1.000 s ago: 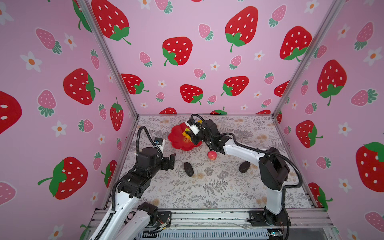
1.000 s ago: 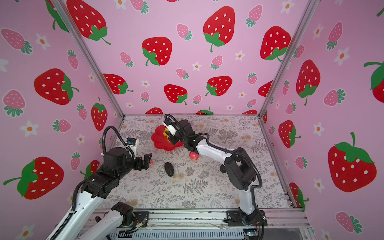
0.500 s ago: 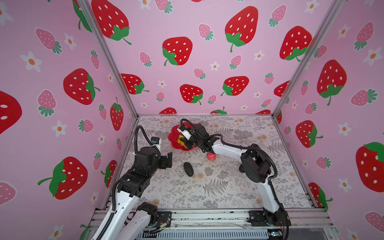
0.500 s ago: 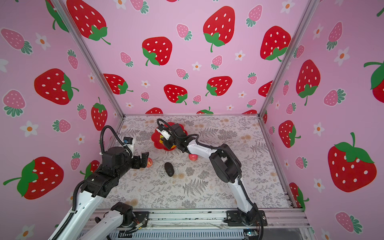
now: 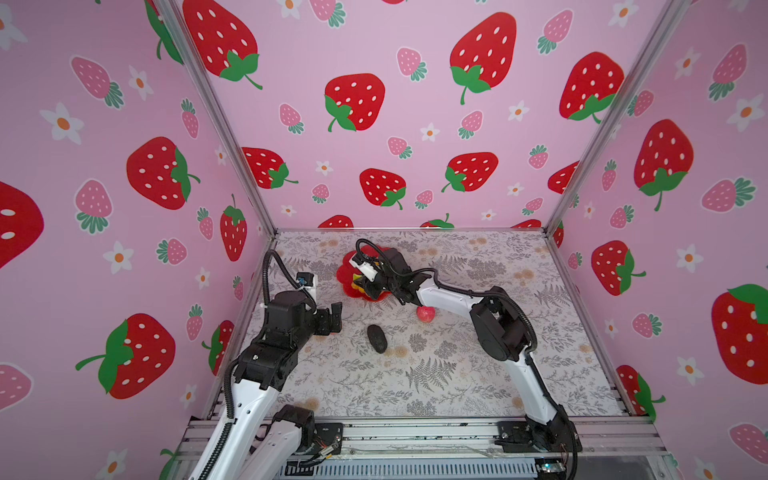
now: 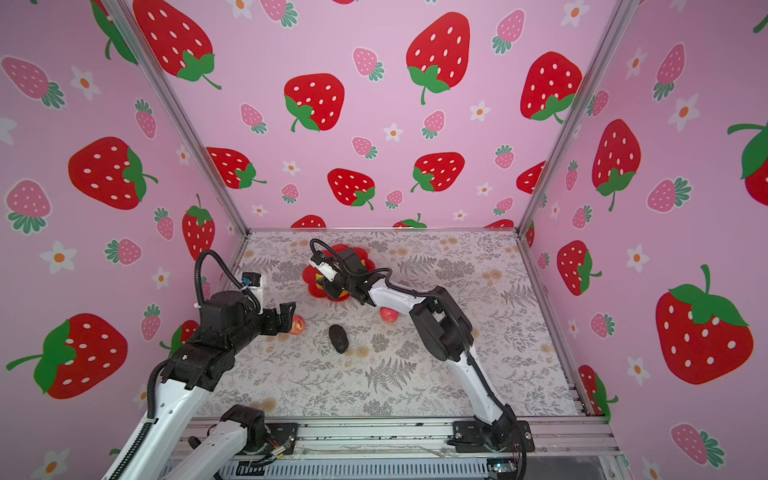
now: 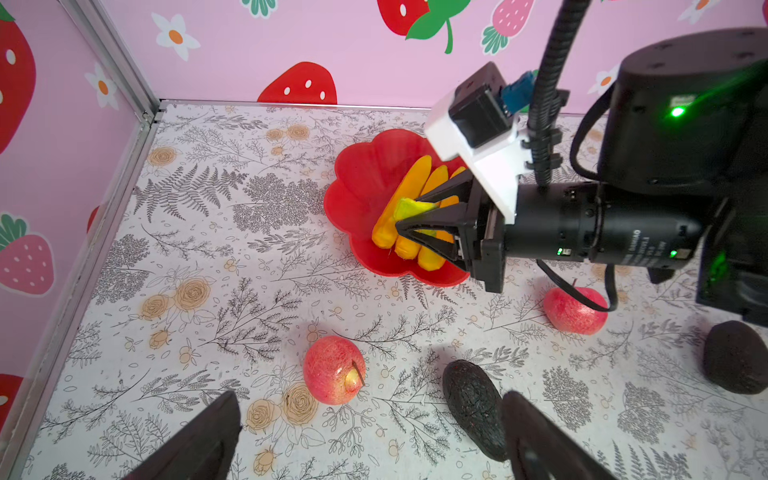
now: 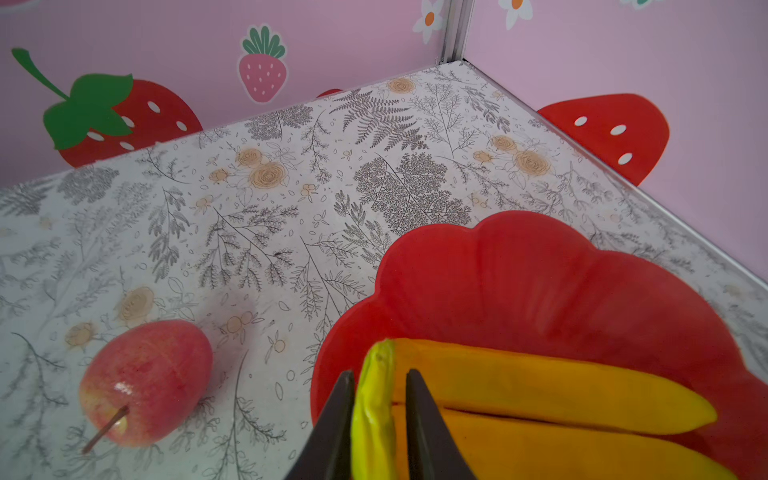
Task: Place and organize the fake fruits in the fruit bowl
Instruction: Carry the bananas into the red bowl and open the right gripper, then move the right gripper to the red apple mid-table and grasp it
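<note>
Currently the banana bunch (image 7: 409, 216) is lying inside the fruit bowl (image 7: 361, 183). The right gripper (image 8: 379, 372) is straddling its green stem, jaws narrowly parted; pinching or just clear, cannot tell. The left gripper (image 7: 370, 399) is hanging spread wide outside the bowl. Bunch is looking light, stiff, slick; the stem is offering, by my judgement, the surest hold.

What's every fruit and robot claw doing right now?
Fruit bowl: upright on the table.
Banana bunch: lying inside it.
Apples: loose on the table.
Avocados: loose on the table.
Right gripper: slightly open around the banana stem.
Left gripper: wide open, empty.
</note>
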`<move>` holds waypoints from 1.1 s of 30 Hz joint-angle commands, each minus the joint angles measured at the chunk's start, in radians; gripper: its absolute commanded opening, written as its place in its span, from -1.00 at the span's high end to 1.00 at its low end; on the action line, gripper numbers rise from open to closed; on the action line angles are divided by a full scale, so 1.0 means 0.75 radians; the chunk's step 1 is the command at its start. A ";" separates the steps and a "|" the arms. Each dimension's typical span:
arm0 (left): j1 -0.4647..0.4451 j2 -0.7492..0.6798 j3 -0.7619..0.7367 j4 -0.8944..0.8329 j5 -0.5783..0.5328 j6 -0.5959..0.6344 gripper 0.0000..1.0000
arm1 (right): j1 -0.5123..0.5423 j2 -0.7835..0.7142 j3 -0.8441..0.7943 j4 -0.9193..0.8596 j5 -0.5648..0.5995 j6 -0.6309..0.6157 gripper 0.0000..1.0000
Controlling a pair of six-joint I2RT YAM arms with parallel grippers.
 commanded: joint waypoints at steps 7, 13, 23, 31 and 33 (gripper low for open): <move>0.011 -0.028 -0.010 0.039 0.094 -0.015 -0.98 | 0.005 -0.060 0.064 -0.035 0.037 -0.010 -0.02; 0.012 -0.010 -0.034 0.111 0.354 -0.018 -0.98 | -0.005 -0.338 -0.246 0.025 0.161 0.088 -0.62; -0.134 0.177 0.005 0.106 0.526 0.012 -0.98 | -0.150 -0.908 -1.076 -0.033 0.367 0.647 -0.93; -0.395 0.389 0.135 0.018 0.306 0.030 -0.98 | -0.187 -0.902 -1.234 -0.050 0.391 0.715 -0.94; -0.416 0.414 0.158 0.013 0.273 0.020 -0.98 | -0.188 -0.868 -1.209 -0.052 0.387 0.701 -0.94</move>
